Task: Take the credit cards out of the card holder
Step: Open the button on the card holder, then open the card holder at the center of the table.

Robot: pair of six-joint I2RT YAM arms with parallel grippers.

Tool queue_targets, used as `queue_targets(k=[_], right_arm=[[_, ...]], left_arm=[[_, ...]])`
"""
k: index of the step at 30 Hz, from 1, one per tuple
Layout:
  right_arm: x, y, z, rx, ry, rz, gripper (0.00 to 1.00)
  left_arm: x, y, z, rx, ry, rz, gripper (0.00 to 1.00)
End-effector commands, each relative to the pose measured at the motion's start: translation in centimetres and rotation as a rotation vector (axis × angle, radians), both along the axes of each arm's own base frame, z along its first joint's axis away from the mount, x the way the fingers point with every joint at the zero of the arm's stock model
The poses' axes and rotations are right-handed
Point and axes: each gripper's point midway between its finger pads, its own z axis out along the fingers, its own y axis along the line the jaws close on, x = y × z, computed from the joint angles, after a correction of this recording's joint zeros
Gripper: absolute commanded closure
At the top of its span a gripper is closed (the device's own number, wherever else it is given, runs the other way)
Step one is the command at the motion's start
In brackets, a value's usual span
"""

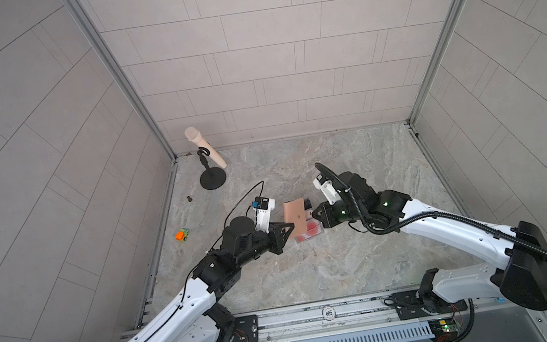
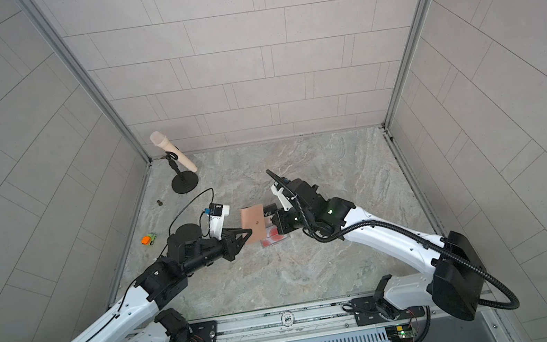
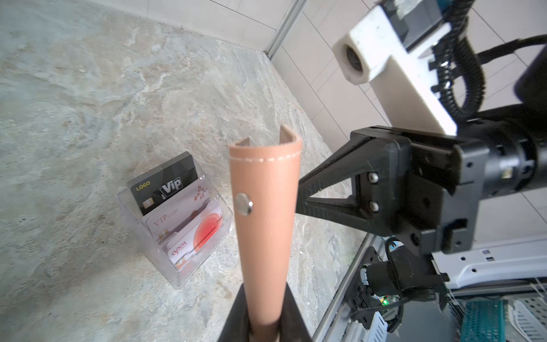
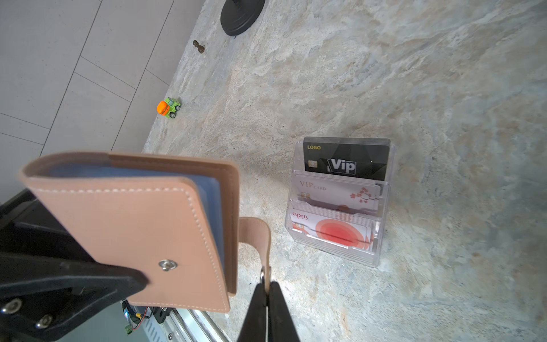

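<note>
Card holder [image 1: 294,214] [image 2: 253,220] (tan leather, white stitching) is held up off the marble table [image 1: 350,259], above and just beside the clear acrylic stand [image 4: 384,257], not touching it.

Left gripper [image 3: 263,331] is pinching the holder by its spine end; in the left wrist view the rounded spine [image 3: 263,237] sticks out from between the two black fingers. Covers are nearly closed, with blue sleeves [image 4: 213,189] showing between them (card faces inside can't be made out). There is a metal snap [image 4: 167,264] on the front cover.

Right gripper [image 4: 268,284] comes in from the stand's side, fingers pressed together on the tip of the closure strap [image 4: 257,237]. The strap curls away from the cover and is not snapped down.

The stand sits on the table with three tiers: black Vip card [image 4: 346,160] at the back, white VIP card [image 4: 334,192] in the middle, april card [image 4: 334,229] (red circles) in front.

Toy truck [image 1: 182,234] (orange and green) is well apart from the stand, by the wall on the left arm's side. Farther from the stand, toward the back corner on that side, are a small dark pawn-like piece [image 1: 189,198] and a beige microphone [image 1: 205,147] tilted on a black round-base mount [image 1: 213,179].
</note>
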Motion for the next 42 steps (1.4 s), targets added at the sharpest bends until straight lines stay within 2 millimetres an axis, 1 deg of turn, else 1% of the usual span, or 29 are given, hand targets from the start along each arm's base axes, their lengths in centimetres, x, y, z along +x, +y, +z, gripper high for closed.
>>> queue_targets(k=[1,3,5,7,10,15,19,22,27,30,34,37,42], right_arm=[[-0.3,-0.5,1.0,0.051,-0.018,0.018,0.89],[-0.2,-1.0,1.2,0.069,-0.023,0.013,0.85],[-0.3,-1.3,1.5,0.089,-0.031,0.014,0.78],[-0.4,-1.6,2.0,0.121,-0.046,0.017,0.71],[-0.7,-1.9,3.0,0.171,-0.067,0.019,0.63],[-1.1,-3.2,4.2,0.225,-0.101,-0.001,0.57],[-1.7,-4.1,5.1,0.268,-0.135,-0.004,0.53],[-2.2,-4.3,5.9,0.306,-0.158,0.006,0.52],[-3.1,-4.1,7.0,0.380,-0.194,0.037,0.53],[-3.6,-4.0,7.8,0.429,-0.215,0.055,0.56],[-4.1,-4.2,8.5,0.462,-0.240,0.063,0.62],[-4.3,-4.1,8.9,0.486,-0.249,0.068,0.67],[-4.4,-3.6,9.5,0.541,-0.245,0.090,0.71]], left_arm=[[-0.5,-1.4,2.9,-0.095,-0.074,-0.094,1.00],[-0.7,-1.9,3.3,-0.117,-0.076,-0.122,1.00],[-0.8,-2.5,3.7,-0.137,-0.076,-0.150,1.00],[-0.9,-3.0,4.0,-0.157,-0.072,-0.180,1.00],[-0.9,-3.8,4.8,-0.194,-0.076,-0.214,1.00],[-0.8,-4.3,6.5,-0.245,-0.089,-0.258,1.00],[-1.2,-4.6,8.0,-0.295,-0.111,-0.308,1.00],[-1.6,-4.9,9.2,-0.340,-0.124,-0.350,1.00],[-1.9,-5.3,10.3,-0.380,-0.125,-0.391,1.00],[-2.0,-5.5,10.8,-0.400,-0.127,-0.407,1.00],[-2.3,-5.8,11.5,-0.428,-0.125,-0.439,1.00],[-2.5,-5.9,11.7,-0.443,-0.124,-0.457,1.00],[-2.8,-6.1,12.3,-0.486,-0.117,-0.492,1.00]])
